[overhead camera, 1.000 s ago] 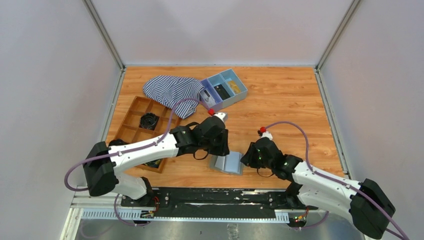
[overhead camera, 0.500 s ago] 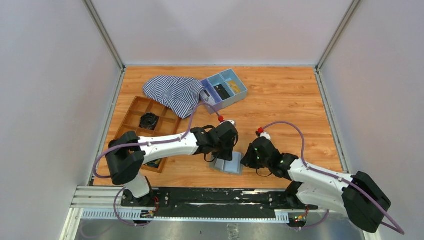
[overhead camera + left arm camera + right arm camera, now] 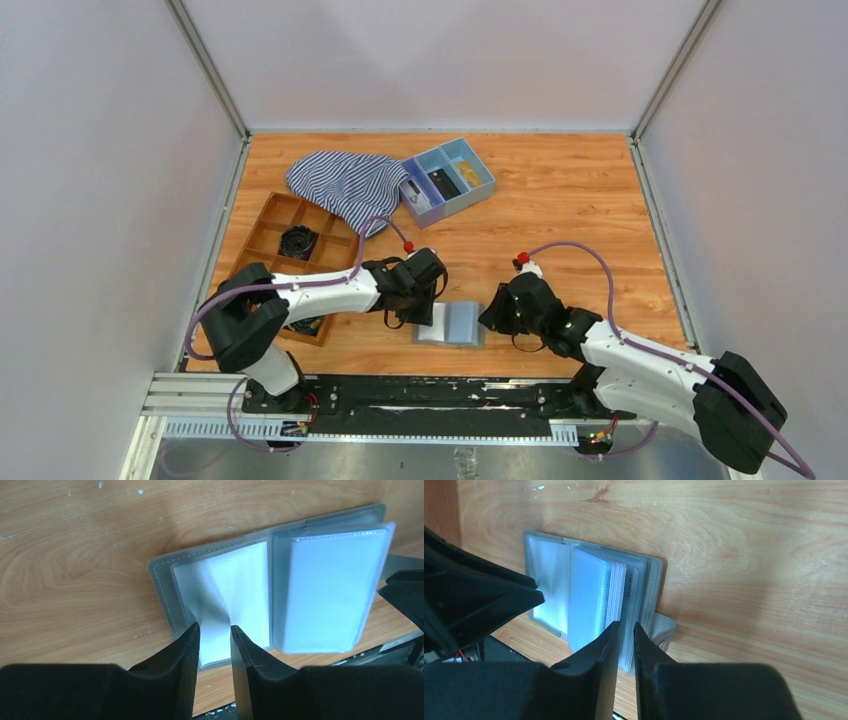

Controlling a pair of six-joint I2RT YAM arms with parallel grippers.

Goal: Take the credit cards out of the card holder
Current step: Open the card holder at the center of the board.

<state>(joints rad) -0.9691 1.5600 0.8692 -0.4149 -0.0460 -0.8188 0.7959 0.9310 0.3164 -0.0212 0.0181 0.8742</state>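
The grey card holder point(image 3: 452, 325) lies open and flat near the table's front edge. In the left wrist view its left half point(image 3: 162, 587) shows a white-looking sleeve point(image 3: 235, 580) lying below my left gripper's point(image 3: 215, 626) jaws, which are part open. The right half point(image 3: 330, 585) holds a stack of pale sleeves. In the right wrist view my right gripper point(image 3: 626, 624) is nearly shut just over the edge of that stack point(image 3: 589, 595), by a pale card with dark lettering point(image 3: 630, 587). From above, the left gripper point(image 3: 425, 310) and the right gripper point(image 3: 490, 318) flank the holder.
A blue three-compartment tray point(image 3: 448, 178) and a striped cloth point(image 3: 345, 185) lie at the back. A brown wooden organiser point(image 3: 285, 245) sits at the left. The black rail point(image 3: 420, 390) runs just below the holder's near edge.
My left gripper has moved left and lower, and the holder has turned slightly. The right gripper has stayed at the holder's right side.
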